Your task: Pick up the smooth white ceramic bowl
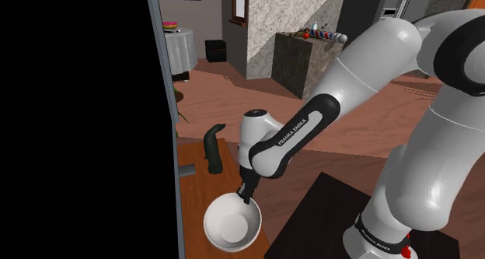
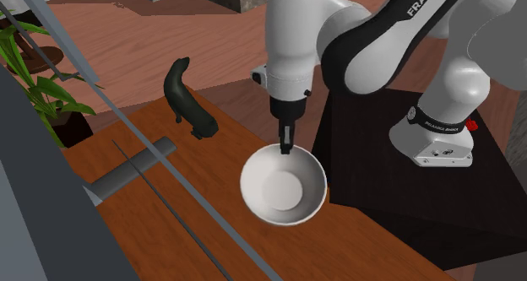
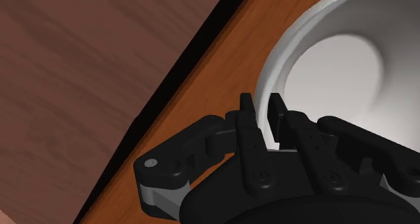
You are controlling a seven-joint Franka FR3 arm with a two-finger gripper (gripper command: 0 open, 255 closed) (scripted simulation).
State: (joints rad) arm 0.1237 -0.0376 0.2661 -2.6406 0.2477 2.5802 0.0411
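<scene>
**Bowl gripped by its rim at the desk's edge**

Bowl (image 1: 232, 222) (image 2: 283, 186) (image 3: 343, 61) – white, smooth and round, open side up – sits over the orange-brown wooden desk (image 1: 196, 183) (image 2: 346, 245) (image 3: 222, 75), close to the edge that faces the black stand (image 1: 311, 218) (image 2: 397, 186). Whether it rests on the wood or hangs just above it cannot be told.

The black tool (image 1: 246, 194) (image 2: 287, 147) (image 3: 262, 108) comes down on the bowl's rim on the side nearest the arm. In the wrist view its fingers (image 3: 248, 114) stand close together, clenched on the rim – one outside the wall, one inside it. The white arm (image 1: 365, 63) (image 2: 296, 35) bends down to the tool from the stand.

In the second exterior view a dark, curved figure (image 1: 212, 148) (image 2: 187, 98) stands on the desk up and to the left of the bowl, well apart from it. A grey bar (image 1: 185, 169) (image 2: 131, 171) lies on the desk to the left of the bowl, near the wall. Green leaves of a plant (image 2: 34, 77) show at that view's left edge.

Beside the desk is a brown wooden floor (image 1: 256, 94) (image 3: 81, 61). The shoulder view's left is a black area (image 1: 78, 125).
</scene>
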